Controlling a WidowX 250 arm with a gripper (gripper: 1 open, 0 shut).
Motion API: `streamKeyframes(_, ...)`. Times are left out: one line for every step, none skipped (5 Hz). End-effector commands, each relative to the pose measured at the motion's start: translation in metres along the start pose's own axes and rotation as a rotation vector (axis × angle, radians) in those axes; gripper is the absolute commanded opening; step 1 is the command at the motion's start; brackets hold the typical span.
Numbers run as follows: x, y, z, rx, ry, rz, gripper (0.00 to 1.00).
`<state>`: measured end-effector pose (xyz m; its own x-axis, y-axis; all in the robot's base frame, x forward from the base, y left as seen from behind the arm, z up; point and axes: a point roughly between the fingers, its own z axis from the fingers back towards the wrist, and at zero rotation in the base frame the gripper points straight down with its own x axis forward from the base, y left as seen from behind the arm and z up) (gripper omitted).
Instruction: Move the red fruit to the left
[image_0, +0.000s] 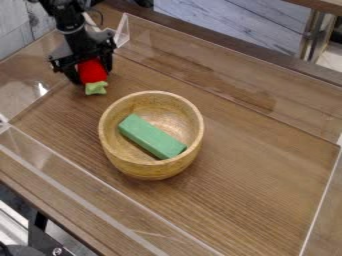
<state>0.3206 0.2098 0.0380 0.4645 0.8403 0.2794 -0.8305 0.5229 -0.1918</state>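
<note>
The red fruit (91, 72) lies on the wooden table at the far left, its light green cap pointing toward the front. My black gripper (83, 64) stands over it, pointing steeply down. Its jaws are open, with one finger on each side of the fruit. Whether the fingers touch the fruit cannot be told. The arm hides the top of the fruit.
A wooden bowl (187, 150) with a green rectangular block (150, 136) in it stands in the middle of the table. Clear plastic walls (27, 150) line the table's edges. A rail and a chair leg stand at the back.
</note>
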Motion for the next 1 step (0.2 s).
streamKeyframes(0.0230,-0.0155,0.0285,-0.017,-0.075,0.037,1.00)
